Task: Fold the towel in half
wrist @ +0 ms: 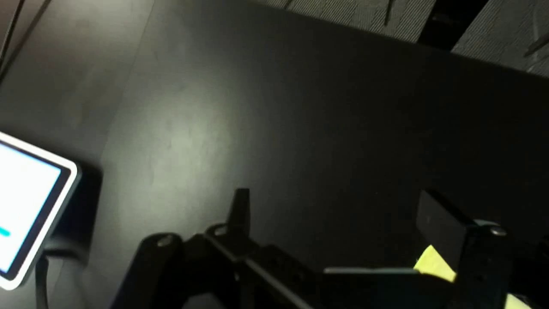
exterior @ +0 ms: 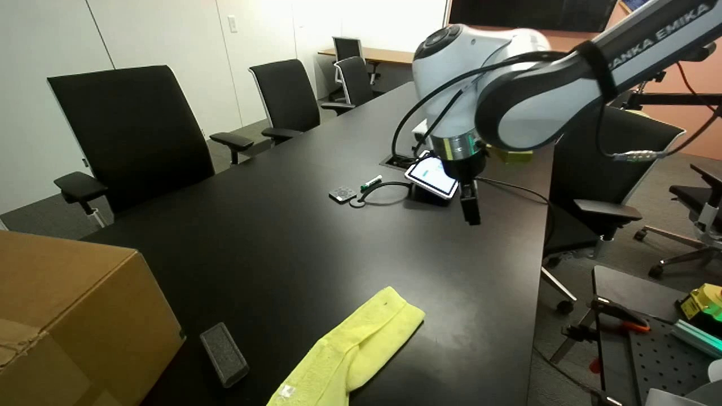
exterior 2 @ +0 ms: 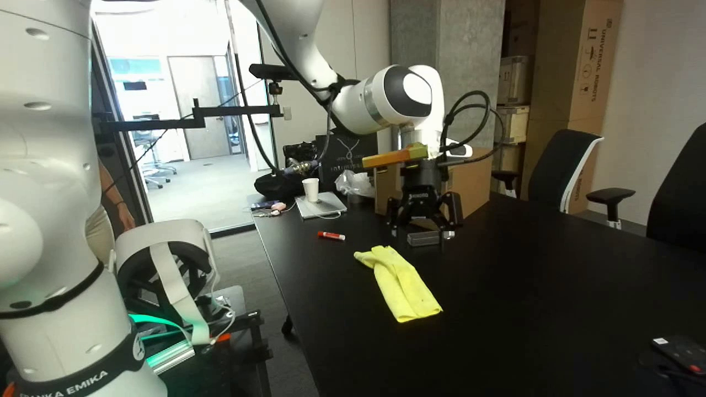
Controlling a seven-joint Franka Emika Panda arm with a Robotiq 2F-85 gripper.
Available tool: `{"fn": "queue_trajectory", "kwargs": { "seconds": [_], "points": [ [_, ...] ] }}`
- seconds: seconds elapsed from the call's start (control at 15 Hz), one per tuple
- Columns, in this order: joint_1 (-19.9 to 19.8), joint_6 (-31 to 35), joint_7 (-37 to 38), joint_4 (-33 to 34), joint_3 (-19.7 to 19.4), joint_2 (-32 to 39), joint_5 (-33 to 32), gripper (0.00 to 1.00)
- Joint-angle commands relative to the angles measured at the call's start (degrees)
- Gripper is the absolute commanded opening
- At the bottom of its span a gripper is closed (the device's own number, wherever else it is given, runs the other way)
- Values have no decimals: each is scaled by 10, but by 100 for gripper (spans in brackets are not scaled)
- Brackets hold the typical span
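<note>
The yellow towel [exterior: 352, 349] lies on the dark table as a long, narrow, folded strip with a lengthwise crease. In an exterior view its near end runs out of the frame. It shows whole in an exterior view [exterior 2: 405, 286], where its far end spreads and is rumpled. My gripper [exterior: 470, 219] is raised above the table, apart from the towel, towards the tablet side. In an exterior view [exterior 2: 419, 234] its fingers are spread. In the wrist view the gripper [wrist: 334, 193] is open with nothing between its fingers; only a corner of the towel [wrist: 435, 262] shows beside the right finger.
A tablet on a stand [exterior: 433, 176], a green marker [exterior: 371, 182] and a small square item [exterior: 342, 194] are farther along the table. A cardboard box [exterior: 84, 321] and a grey eraser [exterior: 224, 354] lie beside the towel. A red marker [exterior 2: 331, 235] lies near the edge.
</note>
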Motion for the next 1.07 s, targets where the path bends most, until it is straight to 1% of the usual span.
{"fn": "queue_trajectory", "kwargs": {
  "seconds": [0.0,0.33,0.53,0.73,1.0],
  "points": [
    [-25,-79,6,-77,3,-130,59,100],
    [-52,-195,-13,-126,-8,-283,111,100],
    [-62,-255,-34,-142,-21,-370,126,100],
    [-64,-256,-57,-161,-39,-442,131,100],
    [-60,-212,-78,-195,-61,-524,146,100]
  ]
}}
